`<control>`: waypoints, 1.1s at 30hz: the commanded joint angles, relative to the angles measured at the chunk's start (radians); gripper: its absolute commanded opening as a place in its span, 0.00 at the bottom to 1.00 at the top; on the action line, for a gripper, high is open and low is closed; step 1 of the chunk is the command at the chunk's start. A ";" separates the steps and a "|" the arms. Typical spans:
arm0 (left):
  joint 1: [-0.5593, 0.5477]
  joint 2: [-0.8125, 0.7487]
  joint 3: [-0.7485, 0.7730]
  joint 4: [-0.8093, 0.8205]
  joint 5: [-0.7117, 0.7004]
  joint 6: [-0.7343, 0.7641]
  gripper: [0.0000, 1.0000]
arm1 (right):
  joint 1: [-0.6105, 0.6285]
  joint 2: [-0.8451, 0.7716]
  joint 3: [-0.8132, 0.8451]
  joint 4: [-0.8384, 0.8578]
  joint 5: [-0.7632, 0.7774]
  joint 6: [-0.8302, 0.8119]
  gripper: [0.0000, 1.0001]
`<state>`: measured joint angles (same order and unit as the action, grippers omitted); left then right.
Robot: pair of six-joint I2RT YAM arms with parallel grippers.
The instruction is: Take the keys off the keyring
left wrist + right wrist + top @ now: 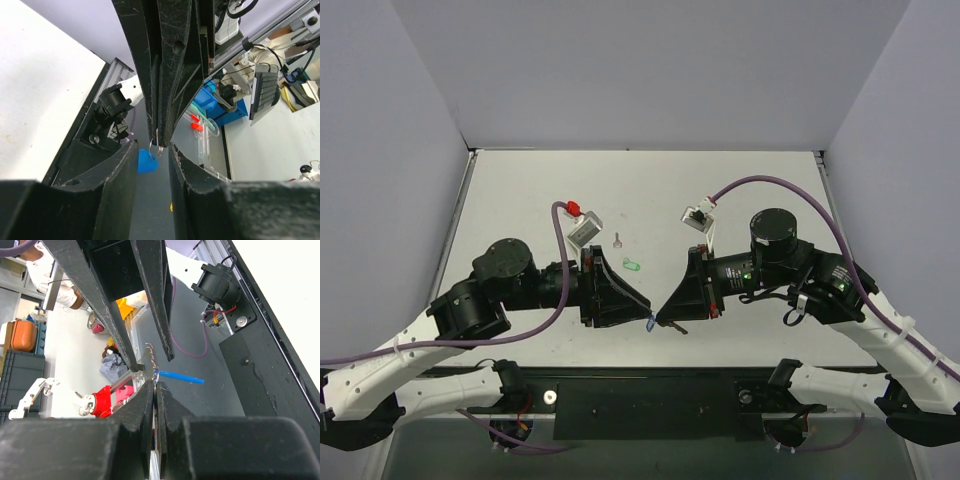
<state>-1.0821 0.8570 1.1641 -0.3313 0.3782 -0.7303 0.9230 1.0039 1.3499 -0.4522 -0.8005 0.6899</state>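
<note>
Pinching a key [149, 356], right jaws are fully closed and hold it off the desk [520, 190] so the blue keyring [181, 376] juts toward 7 o'clock. Left jaws, half open, straddle the keyring without gripping it, likely to pull. Second key [618, 240] lies loose at 11 o'clock.

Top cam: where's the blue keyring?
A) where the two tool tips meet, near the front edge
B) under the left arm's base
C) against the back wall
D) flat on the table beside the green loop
A: the keyring shows as a blue speck right where the left tool and the right tool meet, while the green loop lies apart, farther back on the table.
</note>
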 commanded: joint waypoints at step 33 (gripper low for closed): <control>0.017 0.036 -0.050 0.201 0.082 -0.116 0.00 | 0.005 -0.011 0.028 0.092 0.040 0.023 0.16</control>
<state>-1.0649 0.8883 1.1141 -0.1974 0.4923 -0.8314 0.9241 0.9909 1.3537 -0.4244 -0.8059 0.7036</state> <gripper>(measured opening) 0.017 0.044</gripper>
